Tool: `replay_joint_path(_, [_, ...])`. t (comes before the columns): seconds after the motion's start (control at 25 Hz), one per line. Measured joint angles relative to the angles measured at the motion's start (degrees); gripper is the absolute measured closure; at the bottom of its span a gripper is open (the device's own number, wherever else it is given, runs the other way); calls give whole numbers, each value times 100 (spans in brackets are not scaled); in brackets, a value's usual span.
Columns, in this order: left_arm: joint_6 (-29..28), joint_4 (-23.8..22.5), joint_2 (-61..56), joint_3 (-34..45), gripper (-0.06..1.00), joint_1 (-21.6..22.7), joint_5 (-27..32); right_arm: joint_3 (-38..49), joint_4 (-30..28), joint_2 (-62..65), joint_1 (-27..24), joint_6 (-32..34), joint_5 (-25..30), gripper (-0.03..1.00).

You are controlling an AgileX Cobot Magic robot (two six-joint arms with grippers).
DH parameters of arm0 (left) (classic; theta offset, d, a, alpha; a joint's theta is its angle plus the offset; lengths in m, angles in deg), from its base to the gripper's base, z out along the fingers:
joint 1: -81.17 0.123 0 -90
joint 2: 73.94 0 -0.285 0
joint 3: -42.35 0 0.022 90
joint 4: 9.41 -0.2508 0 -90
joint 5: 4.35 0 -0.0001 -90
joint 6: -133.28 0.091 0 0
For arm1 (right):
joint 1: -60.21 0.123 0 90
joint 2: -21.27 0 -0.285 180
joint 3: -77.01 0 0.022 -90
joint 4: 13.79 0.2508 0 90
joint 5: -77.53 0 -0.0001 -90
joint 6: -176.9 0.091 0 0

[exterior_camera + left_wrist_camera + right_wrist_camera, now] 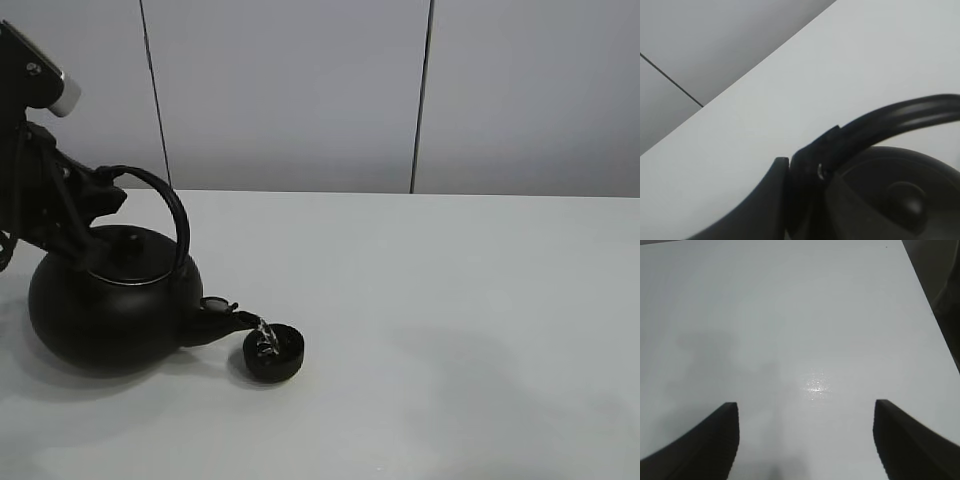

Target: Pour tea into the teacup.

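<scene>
A big round black teapot (105, 315) is tipped toward the right, its spout (225, 322) over the small black teacup (275, 355) on the white table. A thin glinting stream of tea (262, 335) falls from the spout into the cup. My left gripper (103, 183) is shut on the teapot's arched handle (170, 205) at its left end. In the left wrist view the left gripper (807, 170) is clamped on the handle (900, 115), above the lid. My right gripper (806, 407) stands open over bare table, holding nothing; it is outside the exterior high view.
The white table (450, 300) stretches to the right of the teacup, with grey wall panels (300, 90) behind its far edge. The table's edge (932, 315) shows in the right wrist view.
</scene>
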Motion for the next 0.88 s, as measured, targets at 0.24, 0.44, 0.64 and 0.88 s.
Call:
replay_joint_path(0.24, [-440,257,0,0,84,0,0,0,0,0,0,0,0,45])
replay_joint_path(0.44, [-1332,219,0,0,84,0,-70,0,0,0,0,0,0,45])
replay_joint_path(0.64, [-2168,-57,0,46,84,130,-605,0,0,0,0,0,0,45])
replay_joint_path(0.88, [-3123,-1006,-5,391,84,944,-1395,0,0,0,0,0,0,45])
